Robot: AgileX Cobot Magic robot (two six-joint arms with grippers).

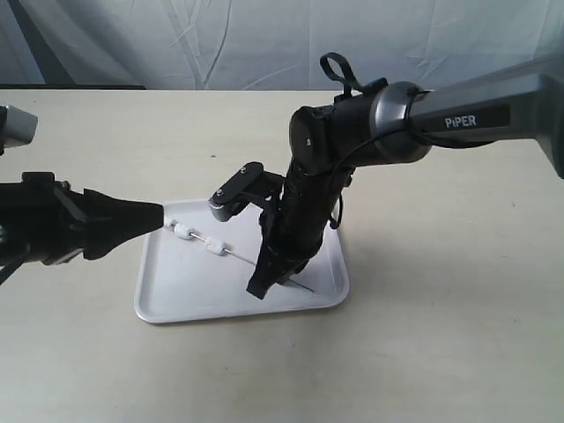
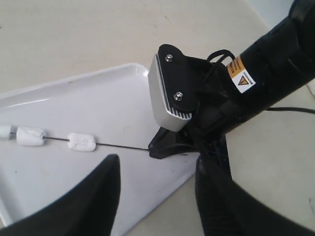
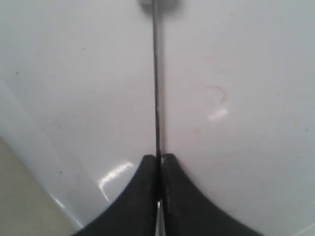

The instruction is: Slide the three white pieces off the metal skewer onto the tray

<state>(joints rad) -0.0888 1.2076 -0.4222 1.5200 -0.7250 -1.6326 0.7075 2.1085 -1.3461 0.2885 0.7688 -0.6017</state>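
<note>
- The tray (image 1: 189, 286) sits on the tan surface (image 1: 441, 344), with a white cloth (image 1: 176, 44) hanging well behind it.
- The metal skewer (image 1: 239, 257) lies slanted over the tray.
- The 3 white pieces (image 2: 30, 136) are on the skewer, over the tray's far-left part. 2 are close together and 1 sits a bit apart.
- The right end effector (image 3: 158, 159) points down at the tray, pinched tight on the bare skewer.
- The left end effector (image 1: 159, 217) is at the tray's left edge, fingers partly open and holding nothing.
- The right arm's silver camera box (image 2: 167, 93) hangs over the tray and hides some of it.
</note>
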